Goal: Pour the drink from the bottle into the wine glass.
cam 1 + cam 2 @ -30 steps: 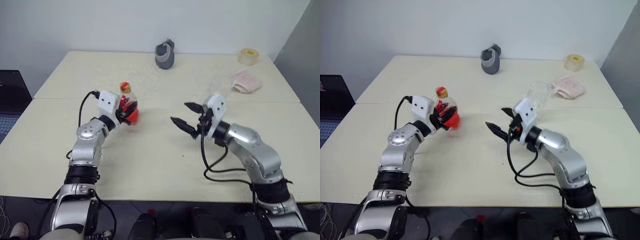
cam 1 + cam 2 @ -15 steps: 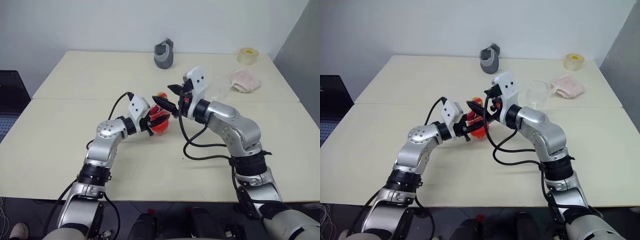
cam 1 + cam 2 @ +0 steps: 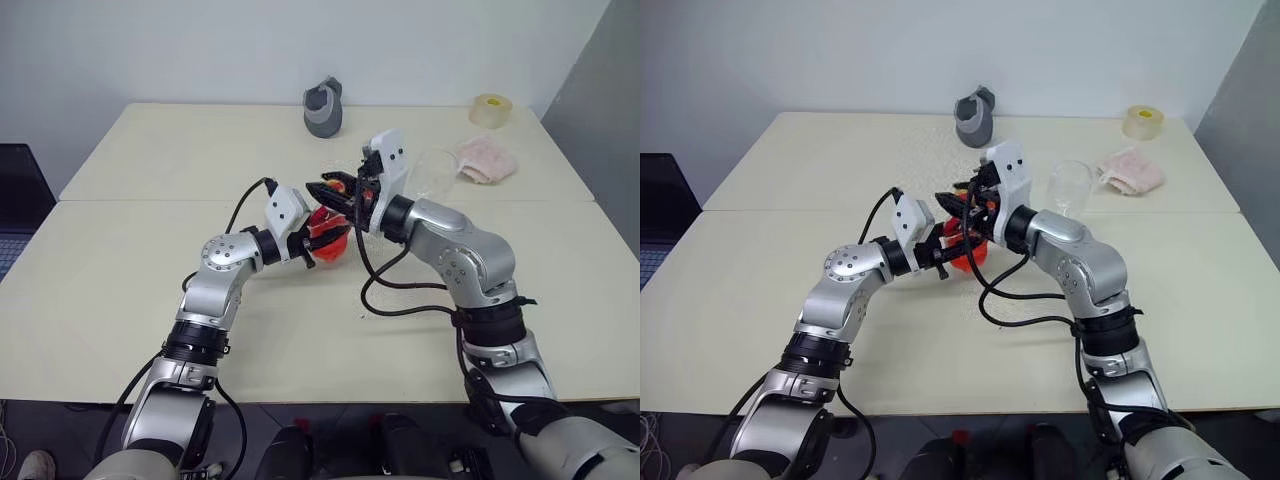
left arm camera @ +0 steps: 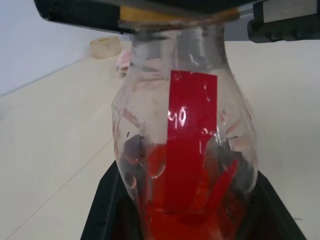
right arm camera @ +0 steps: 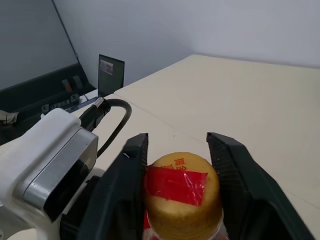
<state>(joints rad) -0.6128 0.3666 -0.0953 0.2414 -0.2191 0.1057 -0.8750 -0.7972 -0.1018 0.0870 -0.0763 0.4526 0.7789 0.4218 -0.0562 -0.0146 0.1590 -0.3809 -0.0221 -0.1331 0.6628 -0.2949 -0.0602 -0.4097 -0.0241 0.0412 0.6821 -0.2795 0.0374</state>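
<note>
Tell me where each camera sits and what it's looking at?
Head, left and right eye: look forward and down at the table; both arms show.
Left wrist: along the left end effector at the bottle it holds; black fingers show.
Right wrist: down on the yellow cap between its fingers.
Shared: every view shows the bottle.

Even, bright overhead light over my table (image 3: 130, 250), shadows soft and faint; my left wrist view is sharp on the bottle (image 4: 185, 150), its far background blurred, no glare
</note>
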